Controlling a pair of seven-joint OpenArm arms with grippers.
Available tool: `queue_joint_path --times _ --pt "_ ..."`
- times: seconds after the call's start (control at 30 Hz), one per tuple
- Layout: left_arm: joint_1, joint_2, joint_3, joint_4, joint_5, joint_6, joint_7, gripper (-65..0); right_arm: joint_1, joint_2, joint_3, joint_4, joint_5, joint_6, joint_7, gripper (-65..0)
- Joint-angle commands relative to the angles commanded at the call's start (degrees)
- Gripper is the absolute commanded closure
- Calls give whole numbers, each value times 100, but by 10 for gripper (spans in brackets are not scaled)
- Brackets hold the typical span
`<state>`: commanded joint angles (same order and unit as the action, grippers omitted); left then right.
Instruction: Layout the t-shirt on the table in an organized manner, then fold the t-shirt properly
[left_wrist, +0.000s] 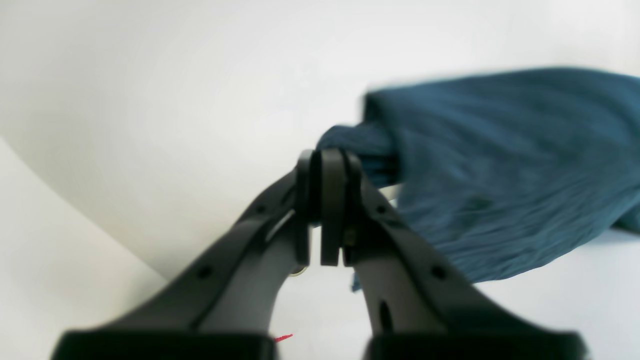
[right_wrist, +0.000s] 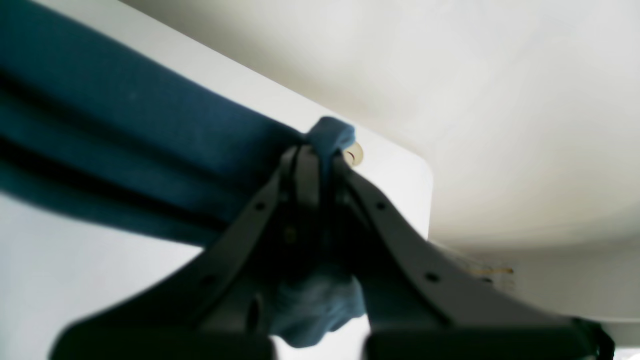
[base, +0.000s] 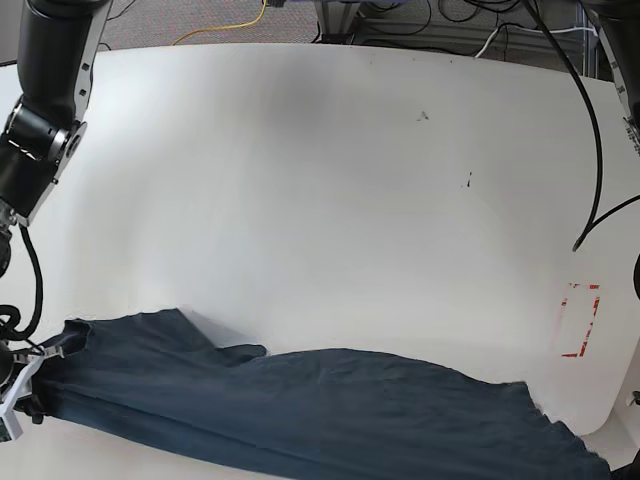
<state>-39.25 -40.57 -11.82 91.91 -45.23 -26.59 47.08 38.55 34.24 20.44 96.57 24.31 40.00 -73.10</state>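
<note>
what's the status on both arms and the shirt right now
Left end effector shut on t-shirt. Right end effector shut on it too. Shirt stretched along table near edge. Nothing in the way.

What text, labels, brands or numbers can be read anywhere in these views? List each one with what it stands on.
None can be read.
The t-shirt is plain, with no print or label showing.
The table carries only a red tape rectangle and a few small dark specks, not writing.
The left gripper and right gripper show no markings.
</note>
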Motion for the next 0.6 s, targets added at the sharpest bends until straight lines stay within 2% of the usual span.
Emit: queue_joint_path --times 0.13,0.27,0.47,0.6 --pt "862 -9 -422 484 -9 0 44 0 -791 -44 237 686 0 0 -123 -6" --pt "1626 26 -721 1011 -9 0 202 0 -1644 -334 404 1248 0 0 -132 -6" --pt "2725 571 -1424 1477 -9 0 334 0 -2945 -870 607 1723 0 0 -123 -5" --pt "3323 712 -1758 1556 -18 -9 396 0 -3525 -1134 624 1837 0 0 -114 -5"
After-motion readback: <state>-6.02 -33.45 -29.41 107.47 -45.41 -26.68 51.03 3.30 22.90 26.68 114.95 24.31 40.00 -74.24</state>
